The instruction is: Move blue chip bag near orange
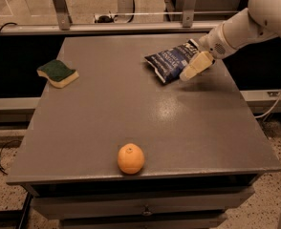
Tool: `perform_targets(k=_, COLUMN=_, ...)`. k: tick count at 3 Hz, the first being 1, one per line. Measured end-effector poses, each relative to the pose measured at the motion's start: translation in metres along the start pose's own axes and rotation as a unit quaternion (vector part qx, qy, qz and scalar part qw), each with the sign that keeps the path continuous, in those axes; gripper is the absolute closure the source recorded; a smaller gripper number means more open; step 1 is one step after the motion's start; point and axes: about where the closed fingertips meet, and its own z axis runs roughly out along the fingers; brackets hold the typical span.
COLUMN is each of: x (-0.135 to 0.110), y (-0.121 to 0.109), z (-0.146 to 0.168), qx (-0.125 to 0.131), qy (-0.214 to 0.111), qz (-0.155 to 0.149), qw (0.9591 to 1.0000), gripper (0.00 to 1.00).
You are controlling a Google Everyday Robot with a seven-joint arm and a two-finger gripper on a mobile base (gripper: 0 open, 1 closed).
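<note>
The blue chip bag [170,61] lies on the grey table [145,118] near the back, right of centre, crinkled, with white lettering. The gripper [187,74] comes in from the upper right on a white arm [255,18] and sits low over the bag's right end, overlapping its edge. Whether it touches the bag cannot be told. The orange [131,158] sits near the table's front edge, a little left of centre, far from the bag and the gripper.
A green-and-yellow sponge [58,73] lies at the table's far left. A metal rail [107,28] runs behind the table. Cables lie on the floor at left and right. The table's right edge is just beyond the gripper.
</note>
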Motion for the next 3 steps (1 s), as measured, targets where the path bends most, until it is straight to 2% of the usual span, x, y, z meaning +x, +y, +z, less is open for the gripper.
perform_targets(k=1, x=0.006, y=-0.017, z=0.016, qx=0.021, qy=-0.011, qz=0.013, qw=0.9996, gripper=0.14)
perform_targets(k=2, x=0.007, y=-0.027, z=0.018, qx=0.037, qy=-0.021, qz=0.018, qw=0.9989, gripper=0.38)
perform_targets(k=3, x=0.001, y=-0.027, z=0.012, qx=0.042, qy=-0.034, qz=0.014, qw=0.9984, gripper=0.61)
